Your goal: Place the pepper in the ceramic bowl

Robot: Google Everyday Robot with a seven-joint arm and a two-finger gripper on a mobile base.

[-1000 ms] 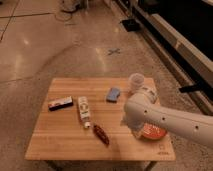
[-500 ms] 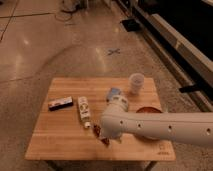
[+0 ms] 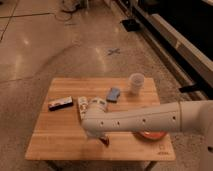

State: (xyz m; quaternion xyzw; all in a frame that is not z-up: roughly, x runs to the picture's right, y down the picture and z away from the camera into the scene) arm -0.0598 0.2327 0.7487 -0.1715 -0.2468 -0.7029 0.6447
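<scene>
The white arm reaches in from the right across the wooden table (image 3: 55, 140). Its gripper (image 3: 96, 133) hangs at the arm's left end, low over the table's front middle, right over the pepper. Only a small dark red tip of the pepper (image 3: 104, 142) shows under the gripper, lying on the table. The orange-red ceramic bowl (image 3: 151, 135) sits at the front right of the table; the arm hides most of it and only its front rim shows.
A white tube (image 3: 82, 107) lies just behind the gripper. A dark bar-shaped package (image 3: 60, 103) lies at the left. A blue object (image 3: 113, 94) and a white translucent cup (image 3: 136, 82) stand at the back right. Around the table is polished floor.
The arm has swung left from over the bowl and come down, so the gripper now sits over the pepper and covers most of it.
</scene>
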